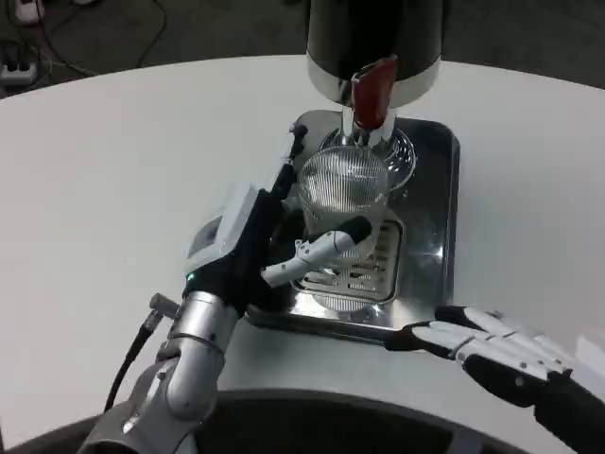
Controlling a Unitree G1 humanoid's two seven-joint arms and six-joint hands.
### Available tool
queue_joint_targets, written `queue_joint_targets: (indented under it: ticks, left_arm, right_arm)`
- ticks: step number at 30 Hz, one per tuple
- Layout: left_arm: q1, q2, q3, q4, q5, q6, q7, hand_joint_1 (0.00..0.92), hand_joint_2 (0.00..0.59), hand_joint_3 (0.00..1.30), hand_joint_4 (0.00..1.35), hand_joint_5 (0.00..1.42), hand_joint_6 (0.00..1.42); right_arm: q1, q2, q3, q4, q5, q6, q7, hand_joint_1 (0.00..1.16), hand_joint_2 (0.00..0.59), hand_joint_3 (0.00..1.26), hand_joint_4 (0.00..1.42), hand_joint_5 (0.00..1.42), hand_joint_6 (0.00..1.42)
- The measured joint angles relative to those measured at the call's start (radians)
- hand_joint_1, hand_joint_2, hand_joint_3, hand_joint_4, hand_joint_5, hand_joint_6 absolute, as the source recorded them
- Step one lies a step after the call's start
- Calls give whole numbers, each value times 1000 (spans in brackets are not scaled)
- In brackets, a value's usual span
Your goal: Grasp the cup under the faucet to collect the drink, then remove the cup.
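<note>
Cup [345, 194] — ribbed clear glass, left robot hand [260, 241] gripping it

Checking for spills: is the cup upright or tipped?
Upright. The cup stands on the tray under the faucet, rim up, with the left hand around it.

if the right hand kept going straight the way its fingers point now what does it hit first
Probably the left arm, near the wrist. The right hand is raised above the table with its fingers pointing left toward that arm. Depth is hard to judge, so it may pass just in front.
</note>
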Motion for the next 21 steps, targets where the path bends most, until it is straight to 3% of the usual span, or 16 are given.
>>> queue_joint_targets:
  ticks: [13, 21]
  left_arm:
    - [175, 21, 115, -300, -147, 8, -141, 75, 16, 0, 0, 152, 195]
    - [324, 11, 188, -632, -268, 72, -255, 136, 58, 6, 20, 201, 252]
  right_arm:
    - [-11, 0, 15, 0, -8, 3, -2, 551, 445, 165, 116, 37, 0]
    - [-16, 0, 24, -1, -10, 8, -5, 555, 446, 165, 116, 37, 0]
